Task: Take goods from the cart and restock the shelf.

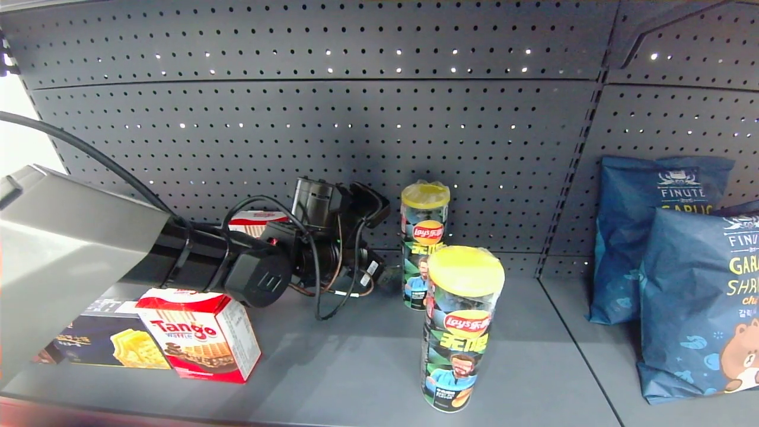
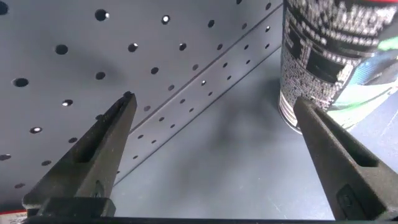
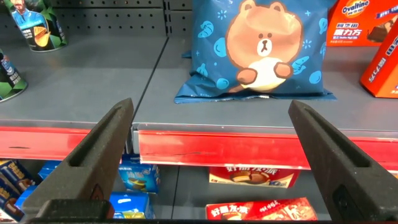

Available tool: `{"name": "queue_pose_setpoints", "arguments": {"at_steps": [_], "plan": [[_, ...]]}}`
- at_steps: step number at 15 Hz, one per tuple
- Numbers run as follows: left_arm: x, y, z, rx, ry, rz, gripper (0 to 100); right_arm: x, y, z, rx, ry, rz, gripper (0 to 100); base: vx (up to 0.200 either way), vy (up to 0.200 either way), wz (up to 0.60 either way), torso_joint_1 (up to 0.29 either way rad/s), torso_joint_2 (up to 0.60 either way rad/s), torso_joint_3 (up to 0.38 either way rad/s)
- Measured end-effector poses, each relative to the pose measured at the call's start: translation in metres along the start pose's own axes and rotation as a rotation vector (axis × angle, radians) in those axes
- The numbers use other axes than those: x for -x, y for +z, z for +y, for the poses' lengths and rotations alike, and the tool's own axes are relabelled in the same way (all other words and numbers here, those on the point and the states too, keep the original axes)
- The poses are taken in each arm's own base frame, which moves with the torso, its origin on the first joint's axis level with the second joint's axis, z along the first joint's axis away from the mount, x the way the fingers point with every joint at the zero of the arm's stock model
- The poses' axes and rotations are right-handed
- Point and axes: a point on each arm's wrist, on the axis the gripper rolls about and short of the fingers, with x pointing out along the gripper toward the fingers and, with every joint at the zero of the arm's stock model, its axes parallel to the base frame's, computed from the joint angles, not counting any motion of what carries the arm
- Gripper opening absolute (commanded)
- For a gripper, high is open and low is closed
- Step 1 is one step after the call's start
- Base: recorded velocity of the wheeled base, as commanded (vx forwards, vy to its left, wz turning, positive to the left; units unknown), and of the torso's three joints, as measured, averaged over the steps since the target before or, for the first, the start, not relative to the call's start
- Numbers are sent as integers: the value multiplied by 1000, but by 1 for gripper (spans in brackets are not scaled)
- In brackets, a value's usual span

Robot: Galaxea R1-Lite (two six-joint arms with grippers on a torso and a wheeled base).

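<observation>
Since the left gripper (image 2: 214, 102) holds its fingers spread just beside the rear can (image 1: 424, 243), upright deep on the shelf (image 1: 356, 367), it should probably withdraw straight, clipping neither that nor the front can (image 1: 461, 332). Rightward, the right gripper (image 3: 211, 106), fingers likewise spread, faces a blue bag (image 3: 261, 50)

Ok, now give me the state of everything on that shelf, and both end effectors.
Left end effector, open, empty.
Right end effector, open, empty.
Rear chip can, upright, lid on.
Front chip can, upright, lid on.
Wafer box, closed.
Blue snack bags, sealed, standing.
</observation>
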Motion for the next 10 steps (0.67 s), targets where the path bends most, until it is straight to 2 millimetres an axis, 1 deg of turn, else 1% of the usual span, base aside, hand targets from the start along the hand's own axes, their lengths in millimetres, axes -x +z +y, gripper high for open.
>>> {"name": "queue_pose_setpoints", "arguments": {"at_steps": [10], "plan": [[-9,-5,-3,-1,-6,9,100,0,0,0,0,0,0,100,0,0,0,0,0,0]]}}
